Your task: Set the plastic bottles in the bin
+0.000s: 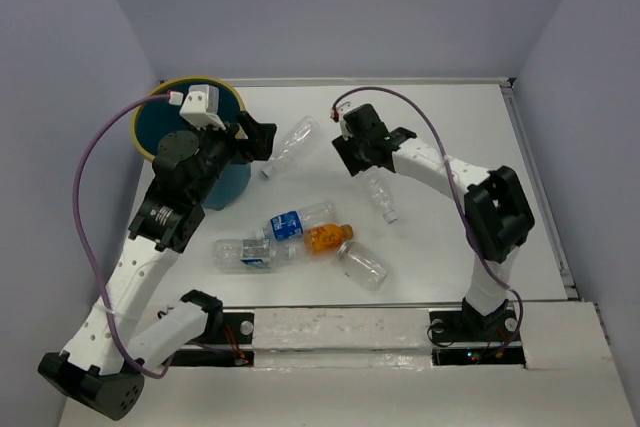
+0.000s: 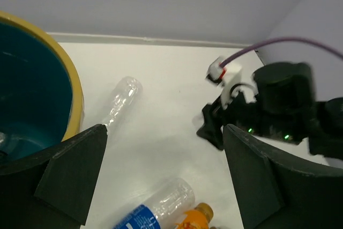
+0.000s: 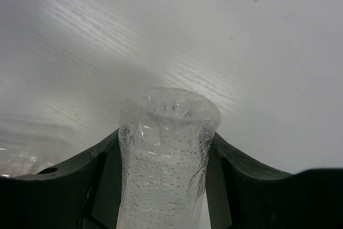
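Observation:
The teal bin (image 1: 165, 127) with a yellow rim stands at the far left; its wall also shows in the left wrist view (image 2: 32, 89). My left gripper (image 1: 262, 141) is open and empty beside the bin, its jaws wide apart (image 2: 166, 170). A clear bottle (image 1: 291, 144) lies just past it (image 2: 120, 100). My right gripper (image 1: 365, 152) is shut on a clear bottle (image 1: 380, 195), wet inside, gripped on both sides (image 3: 169, 148). A blue-labelled bottle (image 1: 298, 220), an orange-liquid bottle (image 1: 328, 238), another blue-labelled bottle (image 1: 245, 254) and a clear bottle (image 1: 362, 265) lie in the near middle.
The table is walled at the back and both sides, with a raised edge on the right (image 1: 540, 187). The right arm's elbow (image 1: 497, 209) stands over the right part of the table. The left arm (image 1: 175, 202) leans next to the bin.

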`<state>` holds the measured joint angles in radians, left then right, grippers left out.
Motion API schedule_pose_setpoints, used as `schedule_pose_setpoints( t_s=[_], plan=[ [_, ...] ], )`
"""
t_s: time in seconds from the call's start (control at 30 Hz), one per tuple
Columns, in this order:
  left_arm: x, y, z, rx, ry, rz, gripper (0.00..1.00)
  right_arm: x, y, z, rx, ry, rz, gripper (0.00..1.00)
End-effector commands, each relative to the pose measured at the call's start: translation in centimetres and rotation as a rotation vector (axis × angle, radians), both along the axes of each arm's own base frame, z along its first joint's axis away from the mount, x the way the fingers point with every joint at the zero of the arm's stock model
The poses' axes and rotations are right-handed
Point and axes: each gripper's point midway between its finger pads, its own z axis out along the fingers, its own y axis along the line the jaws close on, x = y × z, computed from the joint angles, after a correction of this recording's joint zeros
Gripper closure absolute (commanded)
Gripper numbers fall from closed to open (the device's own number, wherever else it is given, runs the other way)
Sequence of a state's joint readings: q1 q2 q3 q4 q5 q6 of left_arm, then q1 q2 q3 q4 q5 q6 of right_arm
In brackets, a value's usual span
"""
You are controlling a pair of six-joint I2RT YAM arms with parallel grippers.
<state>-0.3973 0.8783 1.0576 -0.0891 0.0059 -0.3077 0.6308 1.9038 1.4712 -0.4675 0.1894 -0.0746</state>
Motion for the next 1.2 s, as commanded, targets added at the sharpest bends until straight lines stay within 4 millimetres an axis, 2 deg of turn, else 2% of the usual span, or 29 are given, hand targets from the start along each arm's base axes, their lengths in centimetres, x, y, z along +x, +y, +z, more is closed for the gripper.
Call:
schedule_pose_setpoints(
  t_s=[0.0,0.03,0.07,0.1,0.2,0.23,0.27,0.3,0.33,0.37,0.4,0.47,0.5,0.53,0.57,0.6,0.7,0.73,0.77,0.8,0.87,0.93,0.97,1.0,1.03,1.07,1.1,1.17],
  plan=[
    [-3.5,0.1,2.8,-0.047,-0.087,-0.063,0.01,0.6,1.1,14.2,0.211,-0.279,-0.030,0.61],
    [-4.8,0.4,4.0,-0.073,-0.124,-0.073,0.01,-0.3,2.1,18.2,0.290,-0.346,-0.012,0.61],
    [-5.6,0.6,4.8,-0.091,-0.145,-0.078,0.01,-0.7,2.9,20.2,0.334,-0.381,0.005,0.61],
    [-7.1,1.2,6.5,-0.125,-0.192,-0.082,0.01,-1.3,4.1,24.3,0.427,-0.448,0.035,0.61],
    [-9.5,2.2,9.4,-0.167,-0.275,-0.086,0.01,-3.7,8.1,30.3,0.622,-0.505,0.141,0.61],
    [-10.7,2.6,10.4,-0.183,-0.310,-0.091,0.01,-4.6,9.9,33.0,0.737,-0.520,0.198,0.61],
    [-11.5,2.8,11.0,-0.195,-0.330,-0.097,0.01,-4.6,10.6,35.8,0.813,-0.556,0.220,0.61],
    [-12.7,3.3,11.9,-0.208,-0.360,-0.099,0.01,-5.9,12.3,37.4,0.886,-0.545,0.294,0.61],
    [-13.2,3.5,12.2,-0.217,-0.367,-0.104,0.01,-6.3,13.8,40.3,0.999,-0.574,0.320,0.60],
    [-13.7,3.6,12.5,-0.224,-0.377,-0.108,0.01,-6.9,14.3,41.4,1.046,-0.583,0.336,0.60],
    [-14.6,3.9,13.0,-0.236,-0.397,-0.113,0.01,-7.0,15.6,44.2,1.142,-0.632,0.348,0.60],
    [-15.7,3.9,13.7,-0.255,-0.415,-0.140,0.01,-6.8,17.0,46.3,1.231,-0.668,0.346,0.60],
    [-16.3,3.9,14.4,-0.263,-0.435,-0.153,0.01,-6.1,18.0,47.8,1.318,-0.694,0.345,0.60],
    [-16.9,3.7,14.8,-0.263,-0.448,-0.178,0.01,-5.8,19.9,48.0,1.369,-0.689,0.363,0.60],
    [-17.0,3.5,14.8,-0.261,-0.448,-0.189,0.01,-6.8,20.1,49.0,1.420,-0.687,0.380,0.60],
    [-17.2,3.5,15.0,-0.257,-0.458,-0.194,0.01,-6.2,21.2,49.7,1.495,-0.696,0.388,0.60],
    [-17.2,3.6,14.8,-0.247,-0.460,-0.190,0.01,-6.6,23.9,50.2,1.585,-0.702,0.410,0.60],
    [-17.2,3.7,14.7,-0.240,-0.460,-0.187,0.01,-6.0,25.2,49.9,1.610,-0.740,0.393,0.60],
    [-17.3,3.6,14.6,-0.237,-0.458,-0.189,0.01,-5.4,25.5,49.7,1.618,-0.768,0.384,0.60],
    [-17.1,3.5,14.1,-0.230,-0.448,-0.192,0.01,-4.2,26.2,48.4,1.627,-0.812,0.362,0.61],
    [-16.9,3.5,13.7,-0.218,-0.440,-0.188,0.01,-3.7,27.6,46.2,1.619,-0.802,0.346,0.61],
    [-16.7,3.5,13.2,-0.205,-0.426,-0.184,0.01,-2.4,28.3,43.9,1.581,-0.800,0.305,0.52],
    [-16.6,3.5,13.1,-0.204,-0.422,-0.181,0.01,-1.6,29.1,42.0,1.544,-0.779,0.292,0.40],
    [-16.5,3.4,13.2,-0.202,-0.421,-0.184,0.01,-1.2,29.7,40.8,1.498,-0.765,0.292,0.18],
    [-16.4,3.3,13.1,-0.200,-0.418,-0.187,0.01,-1.2,30.1,40.3,1.472,-0.754,0.304,0.10],
    [-16.1,3.2,13.0,-0.195,-0.412,-0.185,0.01,-1.2,30.4,40.0,1.443,-0.750,0.321,0.04],
    [-15.7,3.0,12.8,-0.193,-0.403,-0.188,0.01,-2.0,30.5,40.7,1.408,-0.769,0.355,0.00],
    [-15.2,2.6,12.6,-0.190,-0.389,-0.197,0.01,-2.4,29.9,41.6,1.378,-0.801,0.374,0.00]
  ],
)
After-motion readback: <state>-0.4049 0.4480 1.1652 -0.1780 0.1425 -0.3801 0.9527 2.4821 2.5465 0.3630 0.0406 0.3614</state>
